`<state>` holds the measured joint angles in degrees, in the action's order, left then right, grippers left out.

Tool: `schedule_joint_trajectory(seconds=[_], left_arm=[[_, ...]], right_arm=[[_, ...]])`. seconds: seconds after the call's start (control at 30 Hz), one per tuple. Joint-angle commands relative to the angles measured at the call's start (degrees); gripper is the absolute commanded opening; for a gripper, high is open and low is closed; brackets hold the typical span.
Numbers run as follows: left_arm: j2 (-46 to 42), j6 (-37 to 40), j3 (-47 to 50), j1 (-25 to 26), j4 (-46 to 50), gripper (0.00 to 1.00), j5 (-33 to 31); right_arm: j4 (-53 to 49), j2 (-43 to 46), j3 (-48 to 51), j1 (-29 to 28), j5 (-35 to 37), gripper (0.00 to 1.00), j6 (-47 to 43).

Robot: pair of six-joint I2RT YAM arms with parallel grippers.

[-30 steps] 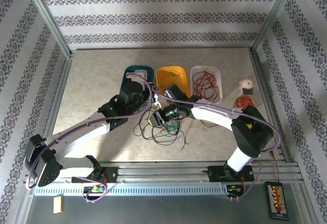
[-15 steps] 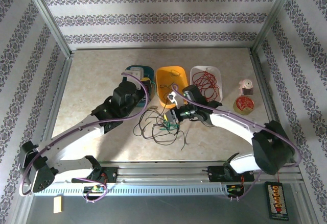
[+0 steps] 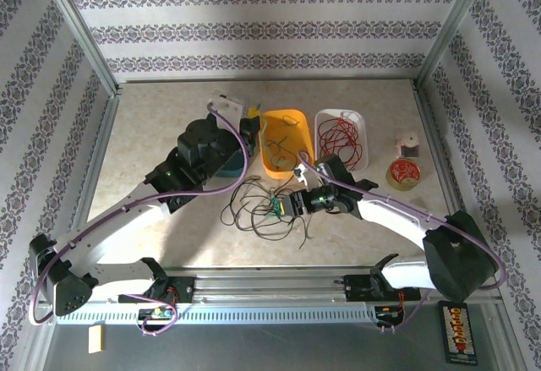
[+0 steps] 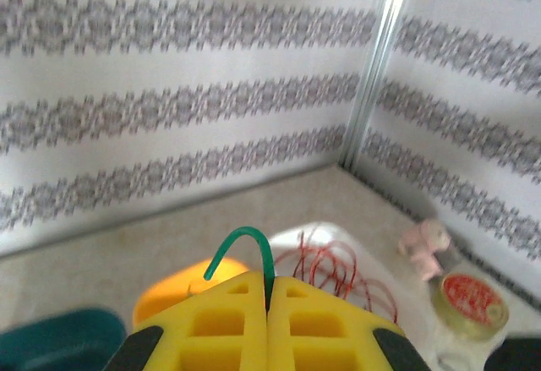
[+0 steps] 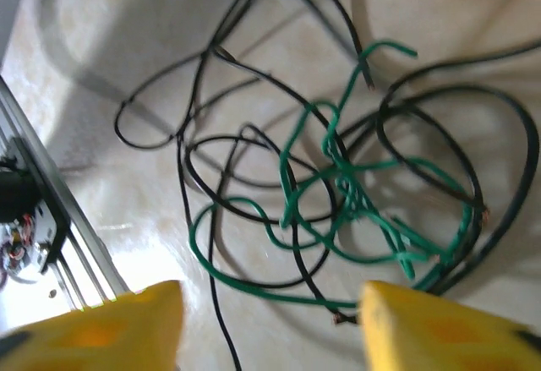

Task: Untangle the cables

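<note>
Beige, marble-patterned bench point(image 3: 161, 134), enclosed by walls point(image 3: 270, 33) papered in grey ornamental bands and by aluminium posts. Three smooth plastic bins stand at its far side: teal bin point(image 4: 51, 341), yellow bin point(image 3: 272, 164) and white bin point(image 3: 341, 112), the last holding coiled red cables point(image 3: 342, 141). The tangled cables point(image 3: 264, 206), thin interlaced black and green loops, lie on the bench before the yellow bin. Right gripper point(image 5: 270, 320), yellow fingers spread wide, hovers over them, holding nothing. Left gripper point(image 4: 267, 291), raised beside the yellow bin, is pinched closed on a hooked green cable end point(image 4: 245, 240).
</note>
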<state>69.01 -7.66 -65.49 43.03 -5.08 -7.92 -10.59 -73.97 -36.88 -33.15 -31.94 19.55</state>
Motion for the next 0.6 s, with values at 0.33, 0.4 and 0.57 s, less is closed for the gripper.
schedule_joint_trajectory(seconds=[0.33, 0.4, 0.57], left_arm=[[15.48, -0.69, -2.70, -0.04, -10.55, 0.00, 0.83], [19.87, 0.28, -6.06, -0.58, -10.31, 0.00, -1.46], [31.93, -1.61, -13.99, -4.03, -9.84, 0.00, -0.95]], right_arm=[[2.00, 18.54, 0.43, 2.82, 17.95, 0.67, 5.26], [4.16, 22.49, 3.15, 4.08, 21.96, 0.67, 8.35], [3.90, 29.06, 6.43, 6.19, 26.02, 0.67, 11.46]])
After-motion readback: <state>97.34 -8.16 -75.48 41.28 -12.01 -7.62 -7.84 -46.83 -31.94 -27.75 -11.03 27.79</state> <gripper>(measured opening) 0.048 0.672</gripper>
